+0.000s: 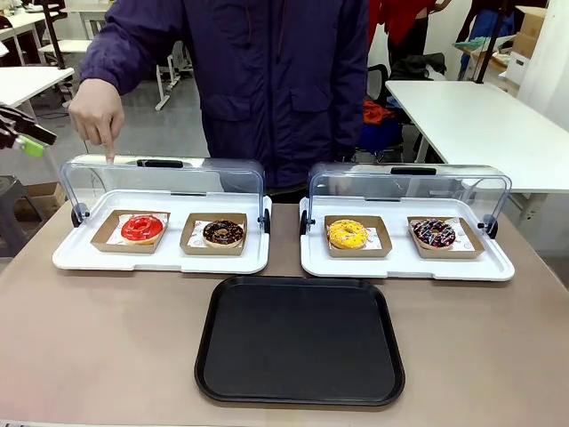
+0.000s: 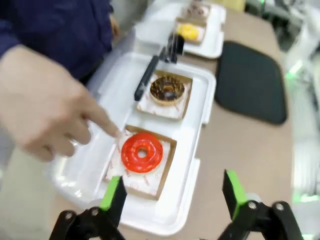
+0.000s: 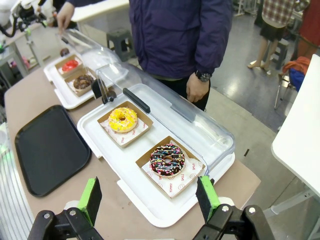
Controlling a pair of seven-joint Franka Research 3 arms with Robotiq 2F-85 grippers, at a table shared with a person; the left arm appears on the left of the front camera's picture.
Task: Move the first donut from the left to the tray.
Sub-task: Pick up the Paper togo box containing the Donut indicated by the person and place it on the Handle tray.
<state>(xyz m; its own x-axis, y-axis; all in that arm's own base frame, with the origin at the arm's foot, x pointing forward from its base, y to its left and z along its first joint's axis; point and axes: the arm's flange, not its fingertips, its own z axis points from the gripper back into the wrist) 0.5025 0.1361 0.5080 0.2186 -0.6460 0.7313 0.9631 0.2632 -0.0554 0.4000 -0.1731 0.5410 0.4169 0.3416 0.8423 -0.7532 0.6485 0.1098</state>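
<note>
- Well, start at the far left: your left hand (image 1: pixel 20 135) hangs in the air off the left edge of the counter (image 1: pixel 107 347), up beside the left case; in its wrist view the green-padded fingers stand wide apart with nothing between them, and the end of the white tray (image 1: pixel 160 261) lies below them;
- Next you see the person's hand (image 1: pixel 98 111), forefinger pointing down at the top edge of the raised clear lid (image 1: pixel 164 185); from the left wrist the fingertip appears just beside a corner of the cardboard holder (image 1: pixel 105 237);
- Then the red donut (image 1: pixel 142 229): it lies flat in that holder, on white paper, in the left spot of the white tray, well apart from the black tray (image 1: pixel 300 347);
- Just right of it, on the same tray, the chocolate donut (image 1: pixel 223 233) sits in its own holder;
- At the middle, the black tray lies flat on the counter, nearer you than both white trays and not touching them;
- On the second white tray (image 1: pixel 404 265), lid also raised, you find the yellow donut (image 1: pixel 348 234) on the left and the sprinkled donut (image 1: pixel 434 233) on the right, each in a holder;
- Lastly, your right hand (image 3: pixel 149 197) looks down on the right end of that tray; its fingers are spread wide, holding nothing.
</note>
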